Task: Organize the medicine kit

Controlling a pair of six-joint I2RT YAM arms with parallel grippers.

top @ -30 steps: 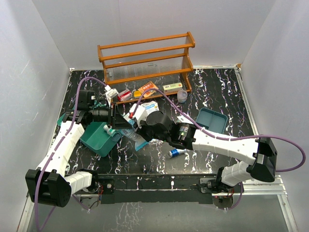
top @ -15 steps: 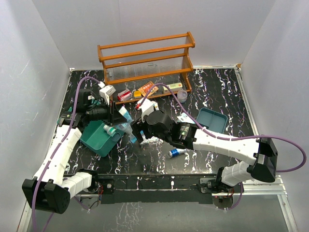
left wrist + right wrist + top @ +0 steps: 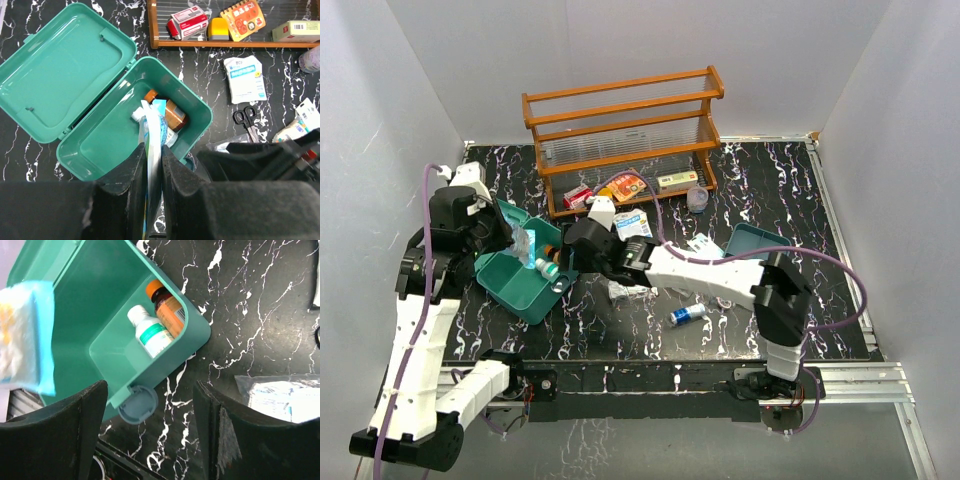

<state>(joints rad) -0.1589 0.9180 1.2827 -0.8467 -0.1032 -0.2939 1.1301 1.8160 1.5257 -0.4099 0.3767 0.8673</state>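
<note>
"Where was the medicine kit (image 3: 515,292)?"

"On the left part of the black marbled table (image 3: 740,190), nearer than the wooden rack (image 3: 620,110). Its lid (image 3: 65,75) lay fully open."

"What was inside?"

"An amber bottle with an orange cap (image 3: 167,310) and a white bottle with a green label (image 3: 150,332). They lay side by side against one end wall."

"And the left gripper (image 3: 154,150)?"

"It hung over the open box. Its fingers were pinched narrow on a flat blue-and-white packet (image 3: 150,122), whose far end reached down over the bottles."

"The right gripper (image 3: 150,390)?"

"Spread wide with nothing between its fingers. It was above the kit's outer wall at the bottle end."

"Anything else nearby?"

"A clear plastic bag (image 3: 280,395) lay on the table by the right gripper. Black-handled scissors (image 3: 246,117) and a white sachet (image 3: 245,80) lay to the kit's right, apart from it. The rack's bottom shelf held small boxes."
</note>
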